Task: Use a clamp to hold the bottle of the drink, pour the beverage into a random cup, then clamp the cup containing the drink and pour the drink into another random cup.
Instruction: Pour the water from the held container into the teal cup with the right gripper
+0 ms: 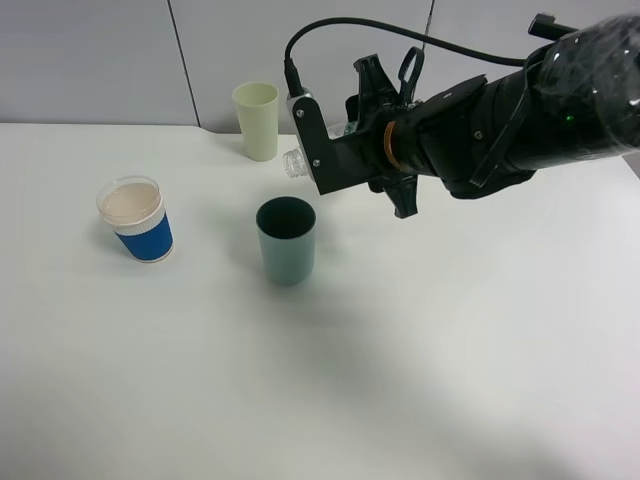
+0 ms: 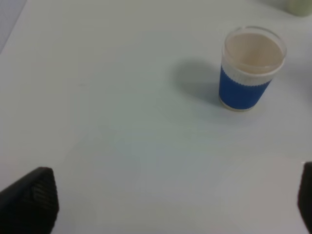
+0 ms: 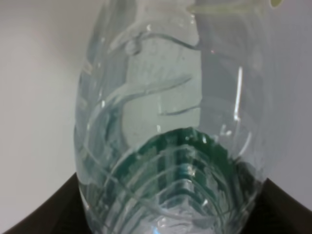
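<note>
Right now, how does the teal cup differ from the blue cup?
The teal cup is plain with a dark inside; the blue cup is white with a ribbed blue sleeve and pale inside. The teal cup looks taller; the blue cup is shorter, with a wide rim. The teal cup stands near the bottle; the blue cup, far to its left. Both stand upright on the table.

The clear water bottle point(image 3: 170, 122) stood pinched between the jaws; its green label point(image 3: 180, 161) sat nearest them.
</note>
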`<state>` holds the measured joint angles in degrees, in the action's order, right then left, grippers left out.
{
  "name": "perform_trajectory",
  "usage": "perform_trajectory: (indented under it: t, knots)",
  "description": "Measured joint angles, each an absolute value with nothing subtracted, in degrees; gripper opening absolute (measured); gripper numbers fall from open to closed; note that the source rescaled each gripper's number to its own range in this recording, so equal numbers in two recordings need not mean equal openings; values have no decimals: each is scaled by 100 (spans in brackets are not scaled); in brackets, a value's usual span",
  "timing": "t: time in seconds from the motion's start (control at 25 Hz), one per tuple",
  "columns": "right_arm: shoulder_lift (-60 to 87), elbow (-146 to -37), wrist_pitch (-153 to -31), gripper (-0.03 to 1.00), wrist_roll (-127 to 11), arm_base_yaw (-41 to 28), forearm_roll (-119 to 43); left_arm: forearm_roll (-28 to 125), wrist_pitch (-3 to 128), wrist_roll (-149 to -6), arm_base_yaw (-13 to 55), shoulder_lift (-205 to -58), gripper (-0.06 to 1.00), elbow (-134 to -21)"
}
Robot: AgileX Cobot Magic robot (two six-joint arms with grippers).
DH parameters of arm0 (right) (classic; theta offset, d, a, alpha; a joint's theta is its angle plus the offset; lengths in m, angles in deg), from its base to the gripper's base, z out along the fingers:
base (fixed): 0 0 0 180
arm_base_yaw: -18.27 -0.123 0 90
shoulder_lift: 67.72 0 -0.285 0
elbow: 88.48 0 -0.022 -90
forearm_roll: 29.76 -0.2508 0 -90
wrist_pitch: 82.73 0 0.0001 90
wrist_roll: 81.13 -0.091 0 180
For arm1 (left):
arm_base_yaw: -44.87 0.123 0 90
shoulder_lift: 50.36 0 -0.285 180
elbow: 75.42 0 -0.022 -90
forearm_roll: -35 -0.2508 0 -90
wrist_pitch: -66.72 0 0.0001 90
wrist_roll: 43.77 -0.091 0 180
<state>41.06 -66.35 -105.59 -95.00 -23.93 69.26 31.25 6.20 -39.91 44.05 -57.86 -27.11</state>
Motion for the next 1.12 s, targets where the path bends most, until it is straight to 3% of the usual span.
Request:
perform_trajectory:
  t: [1.12]
  knots:
    - [4106, -6635, -10559, 0, -8538, -2393, 6926, 3125, 620, -3991, 4405, -5786, 100, -2711]
